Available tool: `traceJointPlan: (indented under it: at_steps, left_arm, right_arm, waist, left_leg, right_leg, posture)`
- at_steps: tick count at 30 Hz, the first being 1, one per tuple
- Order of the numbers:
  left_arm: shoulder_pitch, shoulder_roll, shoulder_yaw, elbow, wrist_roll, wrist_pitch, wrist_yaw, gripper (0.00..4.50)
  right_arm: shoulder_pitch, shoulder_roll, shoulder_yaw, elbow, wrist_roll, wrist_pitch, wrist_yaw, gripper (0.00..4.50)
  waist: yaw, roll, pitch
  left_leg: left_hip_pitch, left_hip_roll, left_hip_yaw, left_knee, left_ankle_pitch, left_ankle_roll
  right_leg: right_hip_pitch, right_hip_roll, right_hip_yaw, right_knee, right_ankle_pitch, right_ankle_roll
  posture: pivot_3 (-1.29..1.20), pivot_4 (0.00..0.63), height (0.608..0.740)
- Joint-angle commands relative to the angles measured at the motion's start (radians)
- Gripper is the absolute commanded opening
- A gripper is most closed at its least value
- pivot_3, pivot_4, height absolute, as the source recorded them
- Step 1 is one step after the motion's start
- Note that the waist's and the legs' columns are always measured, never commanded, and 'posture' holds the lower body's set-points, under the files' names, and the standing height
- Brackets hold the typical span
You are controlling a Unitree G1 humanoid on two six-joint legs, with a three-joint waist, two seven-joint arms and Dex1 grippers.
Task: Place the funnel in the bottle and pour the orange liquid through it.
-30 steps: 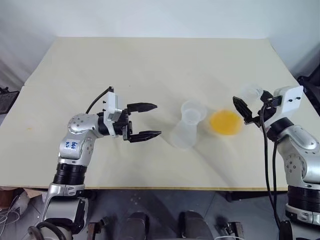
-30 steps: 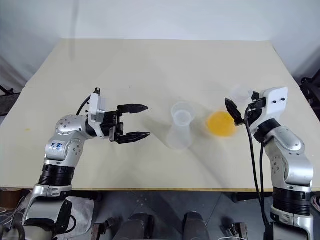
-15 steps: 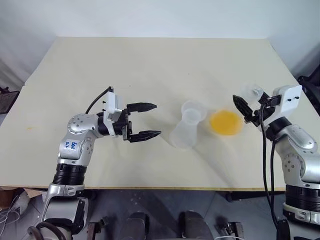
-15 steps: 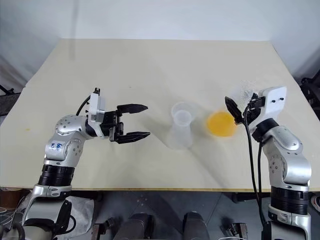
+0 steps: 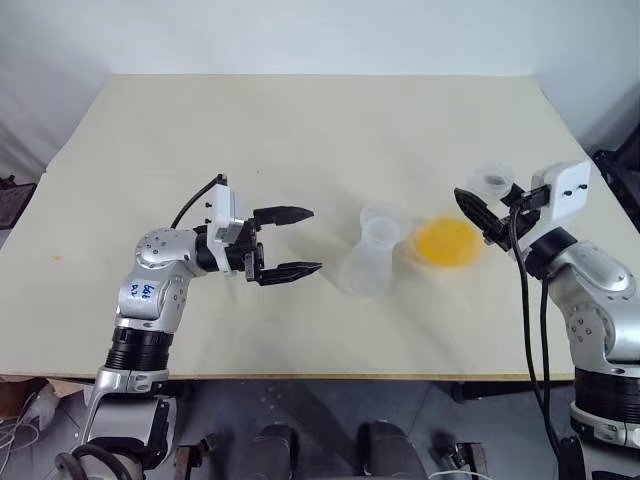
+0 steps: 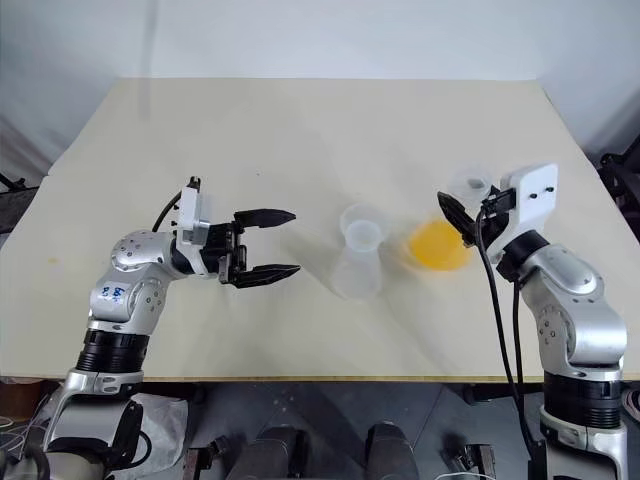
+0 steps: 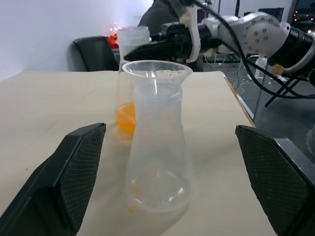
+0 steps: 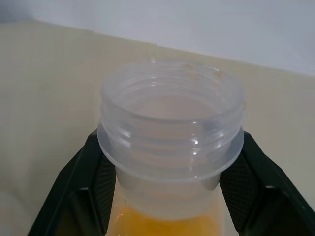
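Orange liquid (image 5: 448, 243) vessel (image 8: 170, 132) pinched at neck by right gripper (image 8: 170, 172); left gripper (image 5: 292, 241) spread wide, facing funnel-topped bottle (image 5: 370, 262).

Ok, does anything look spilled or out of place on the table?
Minor only: an orange fleck sits low at the base of the bottle, with specks near its rim. The orange liquid is contained, its vessel gripped by the right fingers.
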Motion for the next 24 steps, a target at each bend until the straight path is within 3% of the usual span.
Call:
traceJointPlan:
  at_steps: [1, 4, 13, 24]
  left_arm:
    - [-0.02, -0.001, -0.002, 0.01, -0.003, -0.021, -0.007, 4.5]
    - [-0.043, -0.013, -0.013, 0.045, 0.0, -0.035, -0.02, 4.5]
    - [-0.122, -0.053, -0.037, 0.177, 0.018, -0.1, -0.067, 4.5]
    - [-0.177, -0.071, -0.049, 0.275, 0.035, -0.151, -0.125, 4.5]
  right_arm:
    - [-0.06, -0.065, 0.011, -0.097, -0.021, 0.035, -0.006, 2.46]
    - [-0.08, -0.162, 0.109, -0.138, -0.14, 0.018, 0.022, 2.46]
    - [-0.164, -0.243, 0.263, -0.198, -0.364, -0.082, 0.044, 2.46]
    - [-0.182, -0.237, 0.342, -0.233, -0.535, -0.169, 0.068, 2.46]
  waist:
    - [0.001, 0.0, 0.0]
    - [0.003, 0.0, 0.0]
    - [0.001, 0.0, 0.0]
    - [0.0, 0.0, 0.0]
  left_leg:
    - [0.0, 0.0, 0.0, 0.0, 0.0, 0.0]
    - [0.0, 0.0, 0.0, -0.001, 0.0, 0.0]
    - [-0.005, -0.001, -0.001, 0.001, 0.0, 0.0]
    - [-0.006, -0.001, -0.001, 0.001, 0.0, 0.0]
  right_leg:
    - [0.0, 0.0, 0.0, 0.0, 0.0, 0.0]
    - [0.0, 0.0, 0.0, -0.001, 0.0, 0.0]
    - [-0.003, 0.0, -0.001, -0.002, 0.0, 0.0]
    - [-0.004, 0.0, -0.002, -0.002, 0.0, 0.0]
  posture:
    - [0.0, 0.15, 0.74]
    - [0.0, 0.15, 0.74]
    - [0.0, 0.15, 0.74]
    - [0.0, 0.15, 0.74]
